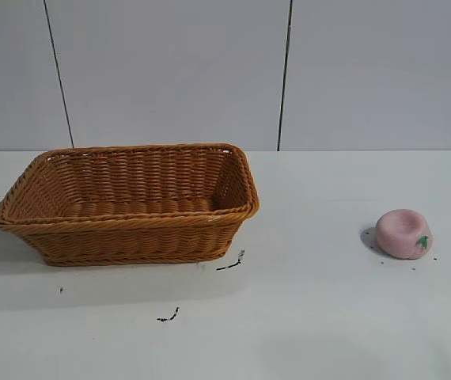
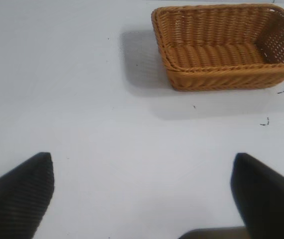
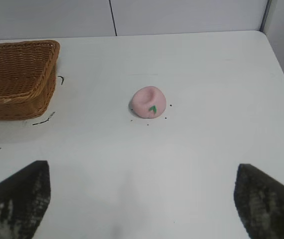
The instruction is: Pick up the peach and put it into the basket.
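The peach (image 1: 403, 233) is a small pale-pink toy fruit with a dimpled top and a green leaf mark, resting on the white table at the right. The basket (image 1: 130, 203) is a large orange-brown wicker basket at the left, with nothing in it. Neither arm shows in the exterior view. My right gripper (image 3: 142, 199) is open and empty, held back from the peach (image 3: 149, 102), with the basket's corner (image 3: 17, 79) off to one side. My left gripper (image 2: 143, 194) is open and empty over bare table, well short of the basket (image 2: 221, 47).
Small black marks lie on the white table (image 1: 305, 317) near the basket's front corner (image 1: 229, 264) and in front of it (image 1: 168, 316). A grey panelled wall (image 1: 170, 71) stands behind the table. The table's edge (image 3: 281, 64) runs beyond the peach in the right wrist view.
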Controlling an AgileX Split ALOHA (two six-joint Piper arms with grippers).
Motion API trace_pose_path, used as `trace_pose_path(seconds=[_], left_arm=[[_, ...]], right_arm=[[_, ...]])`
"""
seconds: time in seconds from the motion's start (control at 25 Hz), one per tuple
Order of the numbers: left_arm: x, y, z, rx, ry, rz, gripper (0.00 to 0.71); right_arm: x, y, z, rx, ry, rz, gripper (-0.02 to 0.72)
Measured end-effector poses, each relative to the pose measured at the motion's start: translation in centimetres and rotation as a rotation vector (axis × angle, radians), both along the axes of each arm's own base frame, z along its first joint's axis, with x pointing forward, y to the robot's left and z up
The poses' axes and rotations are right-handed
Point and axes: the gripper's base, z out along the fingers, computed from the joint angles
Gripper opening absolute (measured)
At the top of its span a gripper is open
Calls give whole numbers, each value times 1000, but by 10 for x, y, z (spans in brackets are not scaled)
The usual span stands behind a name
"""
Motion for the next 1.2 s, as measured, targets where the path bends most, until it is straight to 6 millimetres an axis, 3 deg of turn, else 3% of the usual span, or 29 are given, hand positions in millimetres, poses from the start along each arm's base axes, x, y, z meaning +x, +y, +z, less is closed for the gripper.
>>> trace_pose_path(seconds=[0.48, 0.64, 0.8, 0.96, 1.2], left_arm=[[0, 0, 0, 0, 0, 0, 693], [0, 0, 0, 0, 0, 0, 693], [0, 0, 0, 0, 0, 0, 693], [0, 0, 0, 0, 0, 0, 693], [0, 0, 0, 0, 0, 0, 693]], right_arm=[[0, 0, 0, 0, 4, 0, 695], [14, 0, 11, 0, 67, 0, 695], [49, 0, 29, 2, 174, -3, 695], [97, 0, 43, 3, 308, -5, 695], [190, -1, 33, -2, 574, -1, 695]])
